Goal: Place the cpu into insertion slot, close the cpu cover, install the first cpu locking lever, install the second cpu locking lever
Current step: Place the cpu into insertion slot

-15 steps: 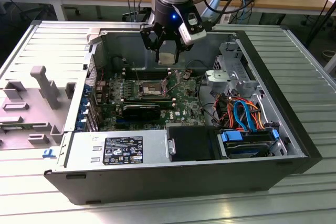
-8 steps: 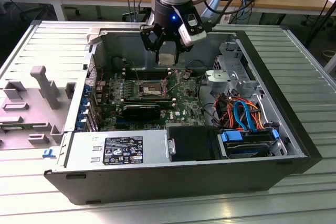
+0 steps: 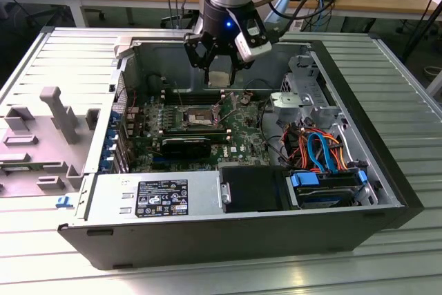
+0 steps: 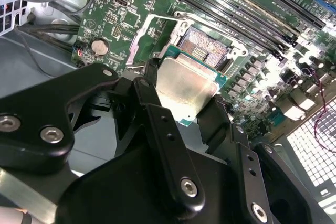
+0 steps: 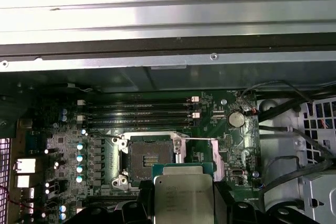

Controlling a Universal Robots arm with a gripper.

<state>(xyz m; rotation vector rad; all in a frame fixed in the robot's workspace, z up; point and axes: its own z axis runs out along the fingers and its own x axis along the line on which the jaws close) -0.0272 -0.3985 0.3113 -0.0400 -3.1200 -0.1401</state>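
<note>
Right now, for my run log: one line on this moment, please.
hand: shut on cpu | cpu: held clear of slot, not seated | cover: open

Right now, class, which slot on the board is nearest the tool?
The square socket with the silver rim; the long narrow slots lie farther from the tool holding the chip.
</note>
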